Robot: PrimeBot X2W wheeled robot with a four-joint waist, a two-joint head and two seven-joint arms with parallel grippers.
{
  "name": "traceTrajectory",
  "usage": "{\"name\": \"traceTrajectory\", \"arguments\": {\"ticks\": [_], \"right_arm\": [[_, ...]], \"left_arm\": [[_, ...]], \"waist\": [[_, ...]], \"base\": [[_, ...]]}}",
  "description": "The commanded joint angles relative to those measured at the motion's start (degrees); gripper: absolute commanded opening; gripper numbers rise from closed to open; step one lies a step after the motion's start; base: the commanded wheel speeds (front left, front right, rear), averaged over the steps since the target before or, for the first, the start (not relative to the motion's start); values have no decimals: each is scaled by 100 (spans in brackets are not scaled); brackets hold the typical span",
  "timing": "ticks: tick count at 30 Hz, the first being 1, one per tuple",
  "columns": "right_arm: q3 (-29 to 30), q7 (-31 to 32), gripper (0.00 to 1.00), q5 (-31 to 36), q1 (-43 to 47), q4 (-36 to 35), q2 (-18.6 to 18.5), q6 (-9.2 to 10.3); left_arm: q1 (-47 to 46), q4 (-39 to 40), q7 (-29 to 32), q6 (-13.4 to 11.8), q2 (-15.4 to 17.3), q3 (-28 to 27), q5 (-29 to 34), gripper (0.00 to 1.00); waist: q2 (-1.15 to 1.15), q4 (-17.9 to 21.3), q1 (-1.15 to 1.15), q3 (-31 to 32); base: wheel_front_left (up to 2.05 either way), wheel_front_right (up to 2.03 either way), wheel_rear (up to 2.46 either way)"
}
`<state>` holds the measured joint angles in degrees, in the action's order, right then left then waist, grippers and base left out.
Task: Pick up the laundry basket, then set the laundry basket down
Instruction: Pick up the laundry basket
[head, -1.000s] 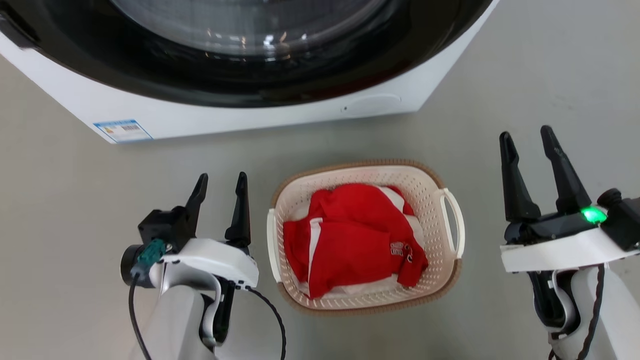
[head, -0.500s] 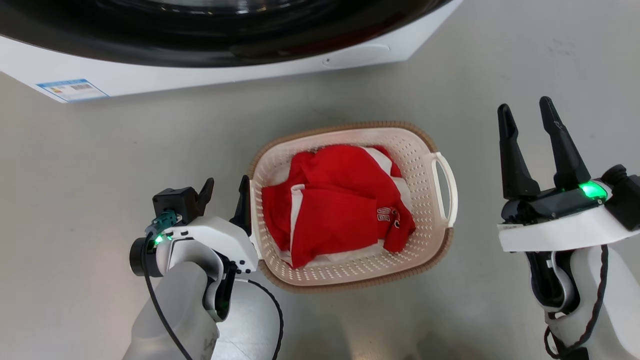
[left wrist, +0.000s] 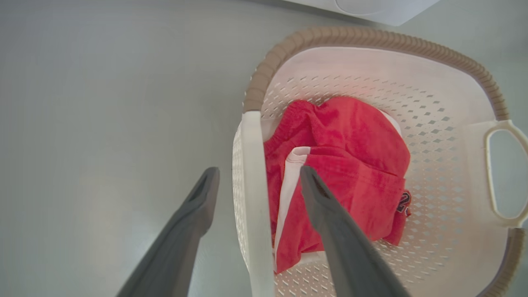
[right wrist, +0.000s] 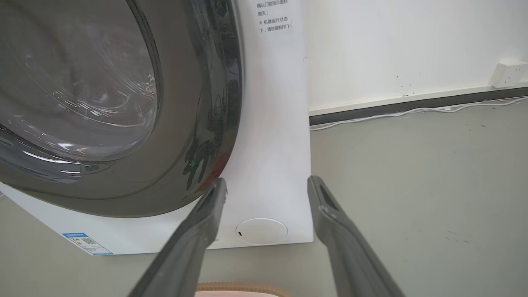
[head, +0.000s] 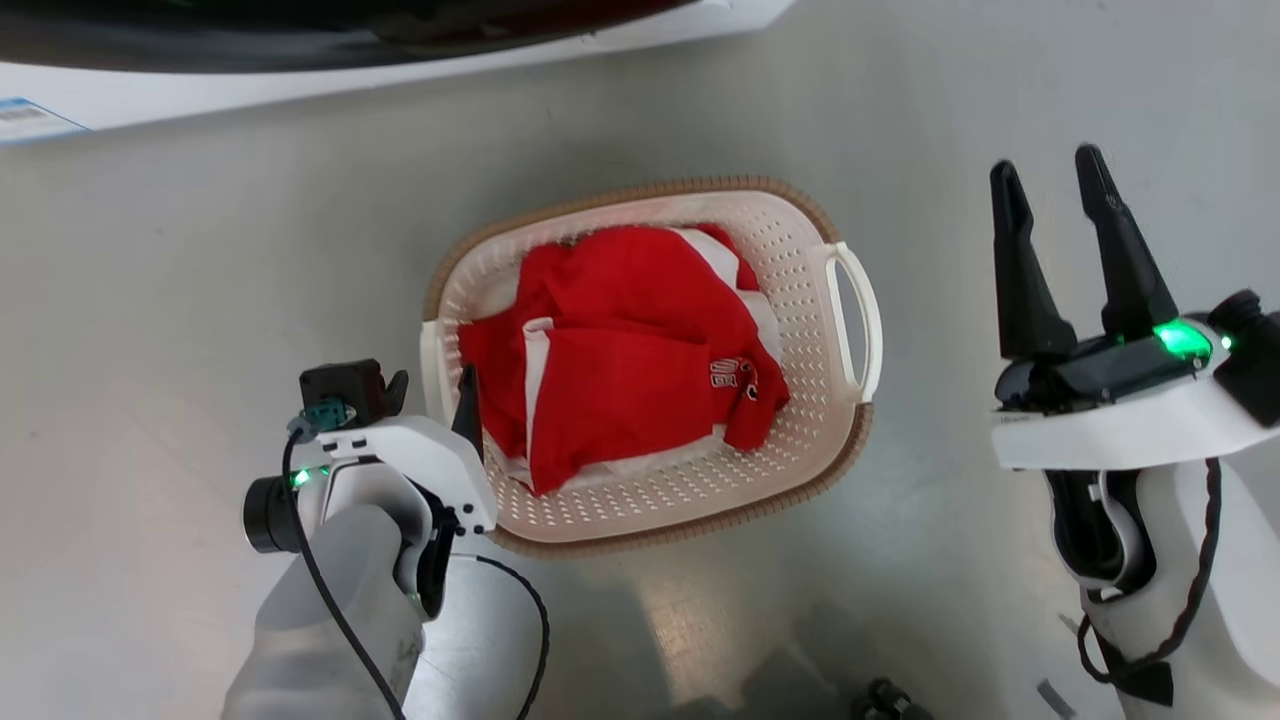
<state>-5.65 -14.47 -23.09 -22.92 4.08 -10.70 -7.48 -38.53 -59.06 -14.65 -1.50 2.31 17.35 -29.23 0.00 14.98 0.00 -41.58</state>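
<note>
The laundry basket (head: 640, 190), cream-white with a brown rim, sits on the grey floor and holds a red garment (head: 620, 370). My left gripper (head: 432, 385) is open and straddles the basket's left handle (head: 430, 350). In the left wrist view one finger (left wrist: 198, 214) is outside the basket (left wrist: 371, 35) and the other finger (left wrist: 330, 214) is inside, over the red garment (left wrist: 350, 140). My right gripper (head: 1047, 165) stands open and apart, to the right of the right handle (head: 860, 310), with nothing between its fingers. In the right wrist view it (right wrist: 268, 181) points at the washing machine.
The washing machine (head: 300, 80) stands just beyond the basket, its dark round door (right wrist: 103, 103) facing me. Behind it are a white wall, a dark baseboard (right wrist: 412, 107) with a cable, and a socket (right wrist: 509, 72). Open grey floor lies left and right of the basket.
The head view has tilted down, so the washer slid up the picture. My left gripper has moved right and lower, onto the basket's left handle. The right gripper has moved a little lower and stayed open.
</note>
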Motion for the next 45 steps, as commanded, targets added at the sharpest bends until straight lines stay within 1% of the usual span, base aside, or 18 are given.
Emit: {"name": "traceTrajectory", "arguments": {"ticks": [1,9,17,18,19,21,22,23,25,26,27,35,38,45], "right_arm": [[-103,-52,100,-44,21,-165,-29,-1],[-165,-52,100,-90,-67,-230,56,-1],[-172,-52,100,-121,-88,-231,97,-1],[-177,-52,100,-122,-91,-226,103,-1],[-183,-52,100,-123,-93,-218,108,-1],[-199,-52,100,-125,-99,-200,117,-1],[-210,-52,100,-130,-102,-190,117,-1],[-219,-52,100,-135,-106,-180,116,-1],[-232,-52,100,-147,-118,-168,110,-1],[-235,-52,100,-152,-124,-165,107,-1],[-238,-52,100,-155,-127,-162,106,-1],[-268,-52,100,-175,-112,-131,99,-1],[-281,-52,100,-175,-97,-127,94,-1],[-323,-52,100,-161,-29,-111,54,-1]], "left_arm": [[-46,-21,-35,-9,56,-78,-58,100],[-383,-618,-35,-11,56,3,-160,100],[-533,-788,-35,-76,56,15,-166,100],[-538,-797,-35,-82,56,14,-167,97],[-539,-809,-35,-87,56,13,-168,81],[-536,-864,-35,-96,56,18,-178,59],[-539,-901,-35,-99,56,22,-190,49],[-545,-926,-35,-103,56,26,-202,44],[-556,-984,-35,-115,56,38,-227,22],[-566,-1010,-35,-116,56,47,-240,7],[-575,-1029,-35,-117,56,56,-252,0],[-576,-1078,-35,-142,56,115,-370,0],[-508,-1021,-35,-250,56,75,-374,0],[-187,-880,-35,-264,70,-84,-338,0]], "waist": [[0,74,0,-119],[0,210,0,-390],[0,228,0,-510],[0,229,0,-512],[0,229,0,-508],[0,232,0,-492],[0,234,0,-483],[0,235,0,-475],[0,238,0,-464],[0,239,0,-462],[0,241,0,-456],[0,219,0,-381],[0,193,0,-294],[0,111,0,-85]], "base": [[0,0,0],[0,0,0],[0,0,0],[0,0,0],[0,0,0],[0,0,0],[0,0,0],[0,0,0],[0,0,0],[0,0,0],[0,0,0],[0,0,0],[0,0,0],[0,0,0]]}}
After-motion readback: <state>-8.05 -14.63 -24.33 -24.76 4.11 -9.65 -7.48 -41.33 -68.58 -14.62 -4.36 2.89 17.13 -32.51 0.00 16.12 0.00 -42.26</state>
